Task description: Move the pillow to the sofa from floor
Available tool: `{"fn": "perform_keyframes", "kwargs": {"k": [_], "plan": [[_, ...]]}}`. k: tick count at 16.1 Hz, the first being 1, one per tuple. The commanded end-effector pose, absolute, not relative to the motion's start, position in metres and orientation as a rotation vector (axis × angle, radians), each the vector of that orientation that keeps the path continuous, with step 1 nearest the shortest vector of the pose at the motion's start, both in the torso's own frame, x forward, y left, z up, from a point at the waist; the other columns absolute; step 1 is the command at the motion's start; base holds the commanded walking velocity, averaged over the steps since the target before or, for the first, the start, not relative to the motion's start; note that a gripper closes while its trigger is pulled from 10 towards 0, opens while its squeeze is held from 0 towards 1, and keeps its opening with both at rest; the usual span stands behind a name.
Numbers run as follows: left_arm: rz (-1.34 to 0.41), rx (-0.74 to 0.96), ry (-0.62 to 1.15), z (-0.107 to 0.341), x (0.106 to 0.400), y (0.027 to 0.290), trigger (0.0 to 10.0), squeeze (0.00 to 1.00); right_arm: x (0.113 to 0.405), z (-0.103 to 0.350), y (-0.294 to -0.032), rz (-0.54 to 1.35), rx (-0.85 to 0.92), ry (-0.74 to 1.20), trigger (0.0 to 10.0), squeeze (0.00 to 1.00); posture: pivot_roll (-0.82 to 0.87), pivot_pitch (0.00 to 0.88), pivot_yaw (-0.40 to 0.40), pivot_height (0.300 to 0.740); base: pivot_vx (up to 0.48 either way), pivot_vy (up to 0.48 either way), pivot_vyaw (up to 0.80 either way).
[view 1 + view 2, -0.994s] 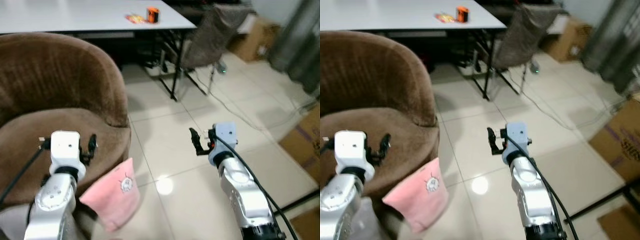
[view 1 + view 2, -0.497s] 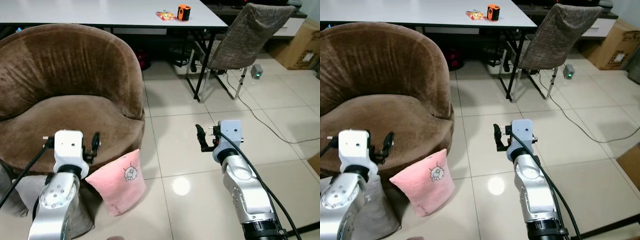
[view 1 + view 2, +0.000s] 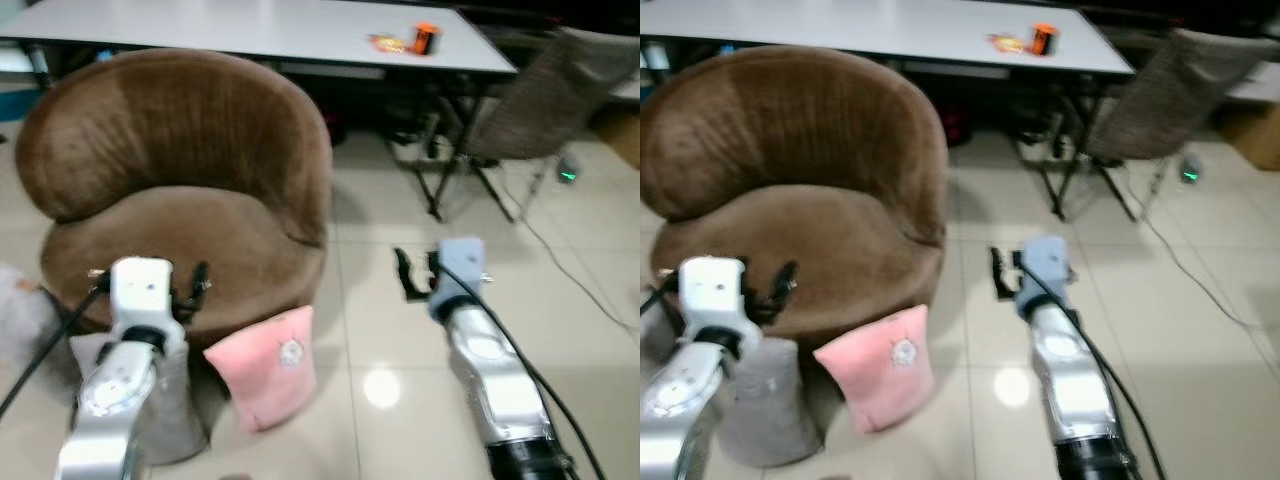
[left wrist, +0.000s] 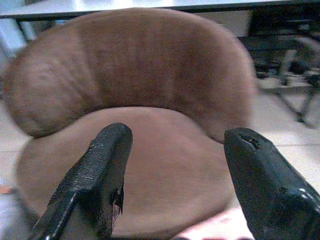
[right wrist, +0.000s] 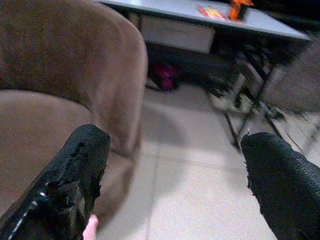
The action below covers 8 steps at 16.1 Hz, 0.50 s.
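1. Our view has swung since half a second ago: the brown sofa [image 3: 185, 190] now sits centre-left of the frame, and the chair has slid toward the upper right. This is camera motion, not the furniture moving.
2. The pink pillow [image 3: 268, 365] lies on the floor [image 3: 400, 330] at lower centre, propped against the sofa's front edge, just beside a grey cushion [image 3: 760, 400].
3. Our left end effector [image 4: 172, 165] is released, fingers spread wide and empty, aimed at the sofa seat with a pink corner of the pillow below it.
4. Our right end effector [image 5: 170, 165] is likewise spread and empty, held over bare tiles at centre-right.
5. We judge the task barely begun: we are squaring up to the pillow, and the grasp is not yet made.
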<state>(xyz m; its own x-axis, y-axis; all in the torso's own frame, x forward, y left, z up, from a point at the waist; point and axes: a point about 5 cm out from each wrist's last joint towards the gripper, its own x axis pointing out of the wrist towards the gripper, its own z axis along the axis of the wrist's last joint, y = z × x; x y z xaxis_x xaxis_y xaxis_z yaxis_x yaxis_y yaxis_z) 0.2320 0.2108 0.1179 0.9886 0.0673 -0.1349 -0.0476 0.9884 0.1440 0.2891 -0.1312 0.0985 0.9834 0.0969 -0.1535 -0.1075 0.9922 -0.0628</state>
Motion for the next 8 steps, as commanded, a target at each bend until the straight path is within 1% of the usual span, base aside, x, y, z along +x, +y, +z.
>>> {"fn": "perform_keyframes", "kwargs": {"k": [1, 2, 5, 6, 7, 8], "plan": [[0.030, 0.131, 0.142, 0.1178, 0.2337, 0.2043, 10.0, 0.00, 0.2876, 0.0954, -0.1424, 0.076, -0.090, 0.164, 10.0, 1.00, -0.06, 0.000, -0.047, 0.740, 0.300, 0.000, 0.00], [0.033, 0.132, 0.143, 0.1181, 0.2334, 0.2050, 10.0, 0.00, 0.2877, 0.0952, -0.1420, 0.080, -0.086, 0.167, 10.0, 1.00, -0.05, 0.000, -0.050, 0.740, 0.300, 0.000, 0.00], [0.041, 0.131, 0.142, 0.1186, 0.2328, 0.2058, 10.0, 0.00, 0.2893, 0.0958, -0.1408, 0.083, -0.097, 0.169, 10.0, 1.00, -0.05, 0.000, -0.055, 0.740, 0.301, 0.000, 0.80], [0.042, 0.131, 0.140, 0.1188, 0.2329, 0.2058, 10.0, 0.00, 0.2901, 0.0967, -0.1402, 0.089, -0.083, 0.165, 10.0, 1.00, -0.05, 0.000, -0.055, 0.740, 0.300, 0.000, 0.00], [0.043, 0.130, 0.139, 0.1191, 0.2333, 0.2059, 10.0, 0.00, 0.2908, 0.0982, -0.1386, 0.109, -0.077, 0.156, 10.0, 0.00, -0.05, 0.000, -0.055, 0.740, 0.300, 0.000, 0.00], [0.043, 0.129, 0.138, 0.1193, 0.2338, 0.2056, 10.0, 0.00, 0.2910, 0.0994, -0.1379, 0.118, -0.081, 0.150, 10.0, 0.00, -0.06, 0.000, -0.056, 0.740, 0.304, 0.000, 0.00]]}}
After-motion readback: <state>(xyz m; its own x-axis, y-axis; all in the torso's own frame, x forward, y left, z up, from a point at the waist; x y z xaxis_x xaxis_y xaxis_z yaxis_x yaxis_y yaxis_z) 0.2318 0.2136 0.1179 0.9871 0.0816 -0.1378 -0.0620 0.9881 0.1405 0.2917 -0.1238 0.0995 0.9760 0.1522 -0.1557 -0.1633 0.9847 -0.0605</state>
